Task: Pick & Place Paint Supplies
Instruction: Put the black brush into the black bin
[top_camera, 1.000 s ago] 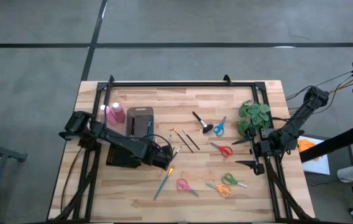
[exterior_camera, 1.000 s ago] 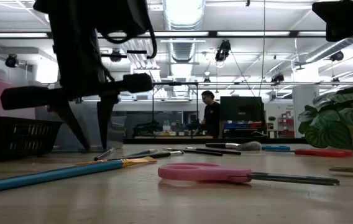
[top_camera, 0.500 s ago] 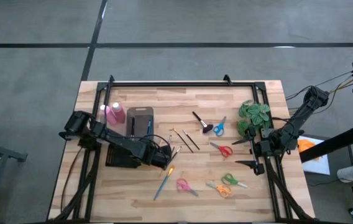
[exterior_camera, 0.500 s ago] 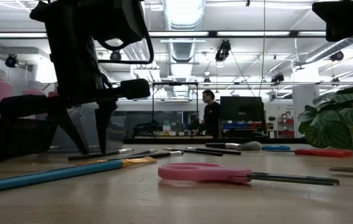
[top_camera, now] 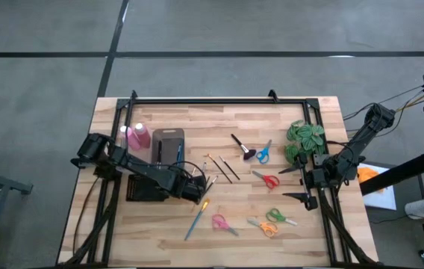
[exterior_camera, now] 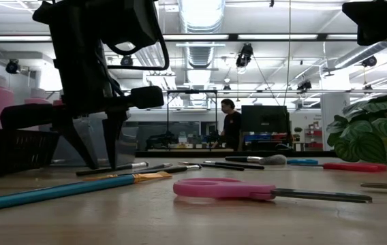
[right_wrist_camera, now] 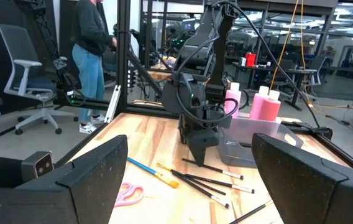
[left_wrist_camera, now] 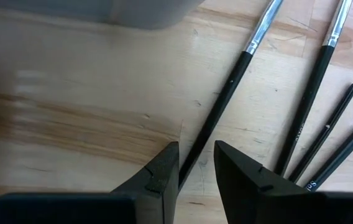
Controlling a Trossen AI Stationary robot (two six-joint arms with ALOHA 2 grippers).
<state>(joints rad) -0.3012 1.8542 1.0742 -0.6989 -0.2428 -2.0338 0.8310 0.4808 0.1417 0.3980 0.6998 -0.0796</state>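
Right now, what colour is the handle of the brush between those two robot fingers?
Black, with a silver metal collar: the paintbrush lies between the left gripper fingers, clearest in the left wrist view.

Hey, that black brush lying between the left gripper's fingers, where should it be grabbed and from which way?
Grip the black paintbrush on its thin handle, from straight above, fingers either side. It lies flat on the table, and the left gripper already straddles its handle end, open.

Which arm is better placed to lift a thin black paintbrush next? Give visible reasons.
Left. The left gripper already straddles a black paintbrush; the right gripper waits open near the plant.
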